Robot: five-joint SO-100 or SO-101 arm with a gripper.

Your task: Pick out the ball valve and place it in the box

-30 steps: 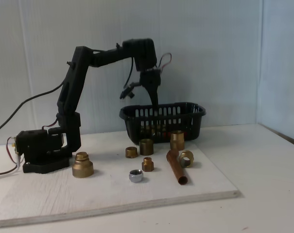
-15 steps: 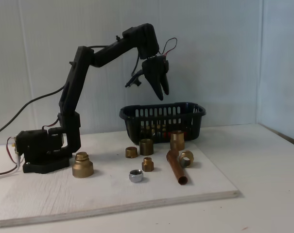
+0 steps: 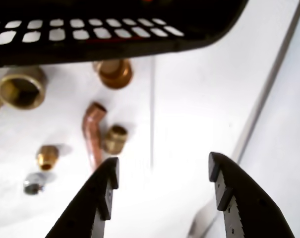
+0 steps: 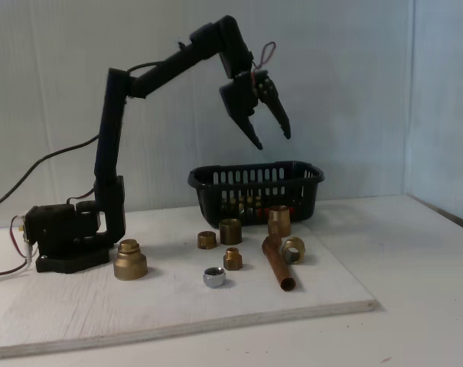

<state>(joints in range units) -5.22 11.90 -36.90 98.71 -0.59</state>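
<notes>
Two changes over the last second: claw (image 4: 271,139) lifted out of the box (image 4: 255,188) to upper centre of the fixed view, fingers spread and empty. Red and brass glimpsed through the box slots at frame centre, likely the ball valve (image 4: 291,209) already dropped inside; task judged near done. Plain fittings and copper pipe (image 4: 278,264) left on the worktop (image 4: 78,313). No brand, label or readable writing anywhere.
</notes>
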